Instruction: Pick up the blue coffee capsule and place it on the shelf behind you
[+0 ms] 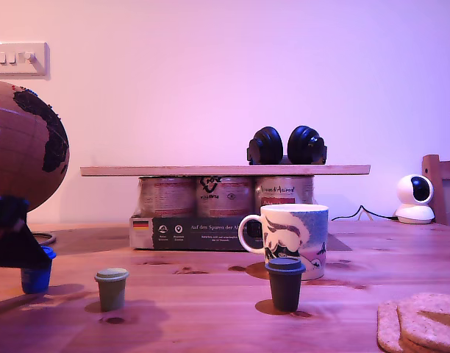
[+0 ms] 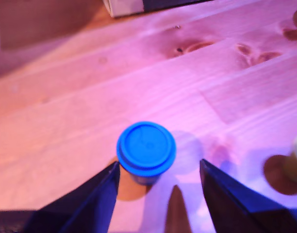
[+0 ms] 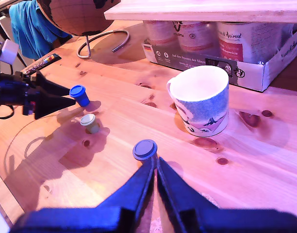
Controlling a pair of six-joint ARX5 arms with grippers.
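Worktop [image 1: 210,309] scene, three views. The first gripper [image 2: 158,177] hangs with jaws spread wide, holding nothing; the blue capsule [image 2: 146,150] stands upright on the worktop just ahead of the tips, not gripped; in the exterior view it sits at the far left [image 1: 36,276], partly hidden by the gripper's dark body. The second gripper [image 3: 155,164] has its jaws pressed together with nothing between them; the dark capsule [image 3: 144,149] stands just beyond its tips. The green capsule [image 1: 111,288] stands between the blue and dark ones; the mug [image 1: 294,239] stands behind the dark capsule. The shelf [image 1: 225,170] rests across a row of cans [image 1: 225,195] in a cardboard tray [image 1: 195,234], carrying two black objects [image 1: 287,145]; a globe [image 1: 26,143] stands at the exterior view's left.
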